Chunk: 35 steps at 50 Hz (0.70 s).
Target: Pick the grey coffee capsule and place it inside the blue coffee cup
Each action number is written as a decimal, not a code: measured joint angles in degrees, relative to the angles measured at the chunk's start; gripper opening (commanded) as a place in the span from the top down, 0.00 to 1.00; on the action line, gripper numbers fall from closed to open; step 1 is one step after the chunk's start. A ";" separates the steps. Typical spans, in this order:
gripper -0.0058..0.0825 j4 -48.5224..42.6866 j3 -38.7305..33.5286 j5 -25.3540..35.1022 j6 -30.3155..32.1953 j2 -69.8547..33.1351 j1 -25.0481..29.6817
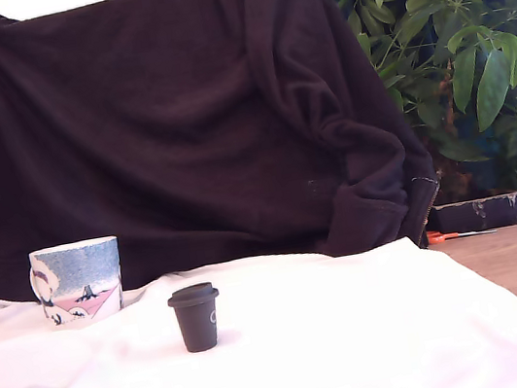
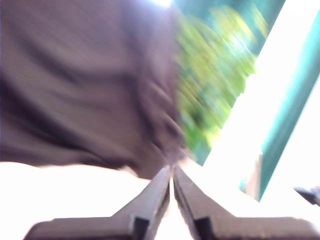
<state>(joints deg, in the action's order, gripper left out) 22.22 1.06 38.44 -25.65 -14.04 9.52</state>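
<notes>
Dark grey tapered plastic coffee capsule (image 1: 196, 317): upright on white cloth (image 1: 340, 338), lower centre of the exterior view. Blue-and-white ceramic cup (image 1: 78, 282): left, apart. Our gripper (image 2: 171, 175): jaws together, empty, blurred. We judge approach pending; next, open over the capsule.

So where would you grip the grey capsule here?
Probably from above, with the gripper closing on the tapered body just under the wider lid. The grey coffee capsule stands upright and apart from the blue coffee cup, so both sides are free.
</notes>
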 measured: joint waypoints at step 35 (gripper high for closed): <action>0.30 18.93 0.52 -16.02 25.92 -39.82 20.59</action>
<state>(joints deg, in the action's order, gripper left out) 41.15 1.58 22.41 0.27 -53.87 30.11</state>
